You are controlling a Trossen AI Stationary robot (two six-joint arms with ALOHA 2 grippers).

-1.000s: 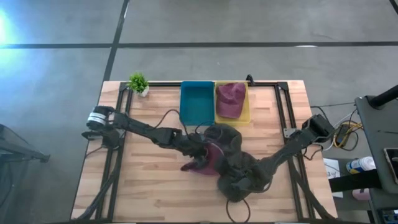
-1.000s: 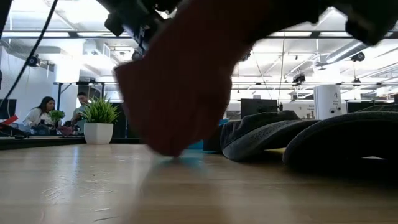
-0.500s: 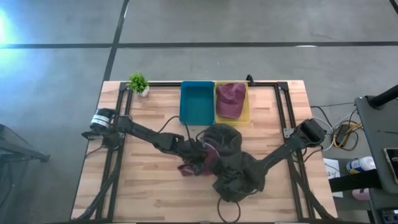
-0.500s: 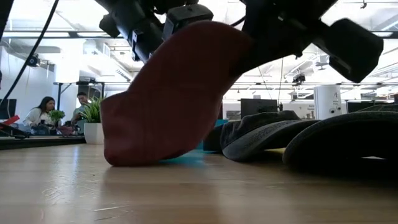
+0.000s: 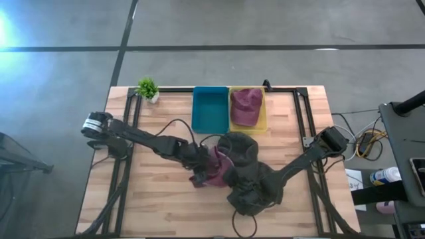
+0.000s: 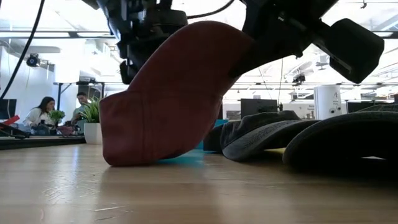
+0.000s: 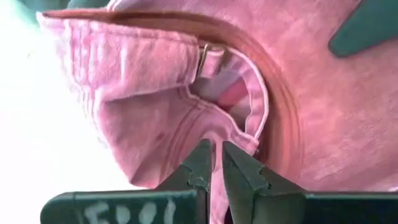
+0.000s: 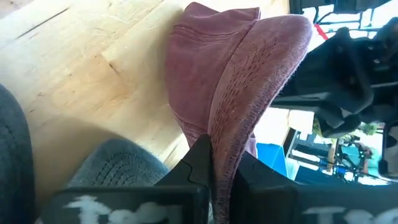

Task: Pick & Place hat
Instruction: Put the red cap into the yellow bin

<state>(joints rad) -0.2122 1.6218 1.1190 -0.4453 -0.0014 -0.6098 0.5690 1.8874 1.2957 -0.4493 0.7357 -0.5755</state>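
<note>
A light wooden slatted bench (image 5: 153, 199) carries the work, with two dark arms meeting near its middle. Largest among the goods is a heap of dark grey fabric hats (image 5: 252, 179) lying at the centre and toward the front edge, evidently not yet sorted. Against its left side a maroon cloth cap (image 5: 211, 169) is pinched from both sides: the left tool (image 7: 217, 163) has its fingers pressed together on a fold of the cap's rear edge, beside the strap buckle, and the right tool (image 8: 214, 163) is clamped on the cap's stitched brim. In the low view the cap's lower edge touches the bench while the rest tilts upward, so this cap appears grasped and only partly lifted, with carrying and release still ahead. At the back edge stand two bins side by side: a yellow rectangular bin (image 5: 265, 118) already holding a second maroon cap (image 5: 246, 106), and a blue rectangular bin (image 5: 210, 109) that shows nothing inside. By this evidence one placement is complete, one is in hand, and the grey heap remains. A small green potted plant (image 5: 148, 88) stands at the back left corner.
</note>
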